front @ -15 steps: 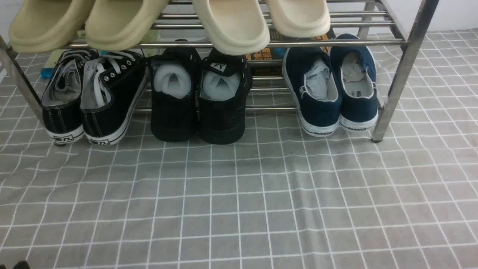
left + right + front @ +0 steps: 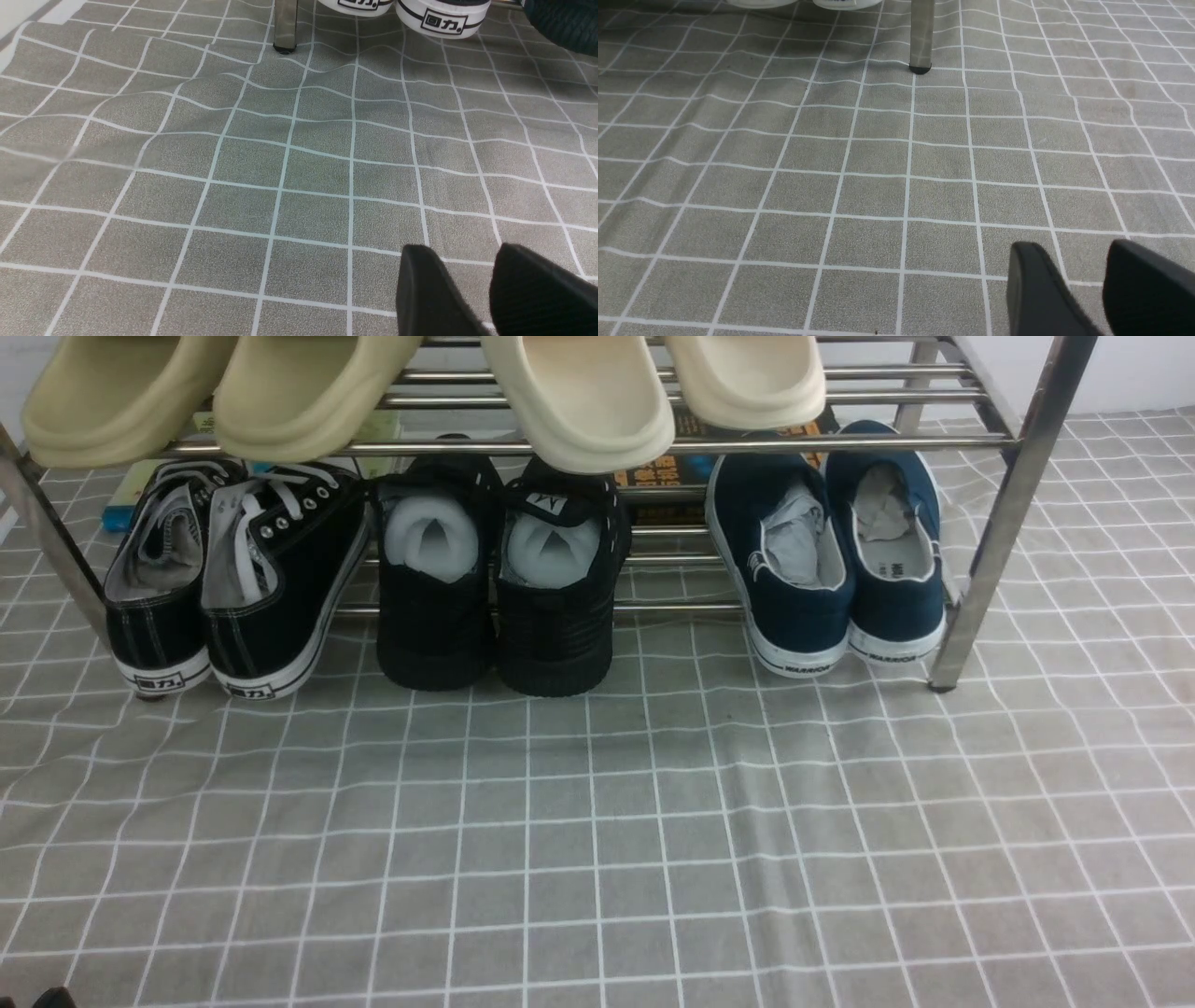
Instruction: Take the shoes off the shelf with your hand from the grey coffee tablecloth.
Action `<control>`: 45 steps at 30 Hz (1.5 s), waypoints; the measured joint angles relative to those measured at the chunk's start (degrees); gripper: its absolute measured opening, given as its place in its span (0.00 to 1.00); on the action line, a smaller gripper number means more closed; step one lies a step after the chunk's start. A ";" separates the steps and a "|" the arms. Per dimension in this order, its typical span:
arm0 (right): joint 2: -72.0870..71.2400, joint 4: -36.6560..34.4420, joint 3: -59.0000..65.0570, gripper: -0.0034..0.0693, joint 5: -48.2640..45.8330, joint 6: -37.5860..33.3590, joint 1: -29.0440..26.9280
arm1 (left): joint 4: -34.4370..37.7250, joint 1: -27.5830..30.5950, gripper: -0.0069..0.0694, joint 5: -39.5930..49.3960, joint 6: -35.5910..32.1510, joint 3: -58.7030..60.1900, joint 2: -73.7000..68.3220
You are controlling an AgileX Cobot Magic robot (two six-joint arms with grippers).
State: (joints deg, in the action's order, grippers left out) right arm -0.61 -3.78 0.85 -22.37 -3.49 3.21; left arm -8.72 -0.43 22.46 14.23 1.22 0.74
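Note:
The navy-blue slip-on shoes (image 2: 826, 560) stand side by side at the right end of the steel shelf's (image 2: 990, 532) lower tier, heels toward me, grey paper inside. Their white heel soles just show in the right wrist view (image 2: 803, 2), left of the shelf's leg (image 2: 920, 37). The grey gridded tablecloth (image 2: 597, 849) lies under everything. My left gripper (image 2: 465, 252) is open and empty, low over the cloth, well short of the shelf. My right gripper (image 2: 1076, 247) is open and empty too, several grid squares short of that leg. Only the tip of my left gripper shows in the front view, at the bottom left corner.
Black lace-up sneakers (image 2: 233, 579) stand at the left of the lower tier and all-black mesh shoes (image 2: 504, 579) in the middle. Beige slippers (image 2: 579, 392) overhang the top tier. The shelf's left leg (image 2: 286, 23) stands on creased cloth.

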 joint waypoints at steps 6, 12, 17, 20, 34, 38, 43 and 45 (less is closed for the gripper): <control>0.00 0.00 0.00 0.38 0.00 0.00 0.00 | 0.00 0.00 0.40 0.00 0.00 0.00 0.00; 0.00 0.00 0.00 0.38 0.00 0.00 0.00 | 0.00 0.00 0.40 0.00 0.00 0.00 0.00; 0.00 0.00 0.00 0.38 0.00 0.00 0.00 | 0.00 0.00 0.40 0.00 0.00 0.00 0.00; 0.00 0.06 0.00 0.38 0.00 0.00 0.00 | 0.00 0.00 0.40 0.00 0.00 0.00 0.00; 0.00 -1.45 0.00 0.38 0.06 1.13 0.00 | 0.00 0.00 0.40 0.00 0.00 0.00 0.00; 0.00 -11.70 0.00 0.38 -0.06 6.56 0.00 | 0.00 0.00 0.40 0.00 0.00 0.00 0.00; 0.00 -28.72 0.31 0.38 -0.72 13.46 0.00 | 0.00 0.00 0.40 0.00 0.00 0.00 0.00; 0.00 -31.86 0.44 0.38 -0.67 13.71 0.00 | 0.00 0.00 0.40 0.00 0.00 0.00 0.00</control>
State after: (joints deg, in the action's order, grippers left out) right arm -0.61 -35.64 1.29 -23.04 10.22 3.21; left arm -8.72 -0.43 22.46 14.23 1.22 0.74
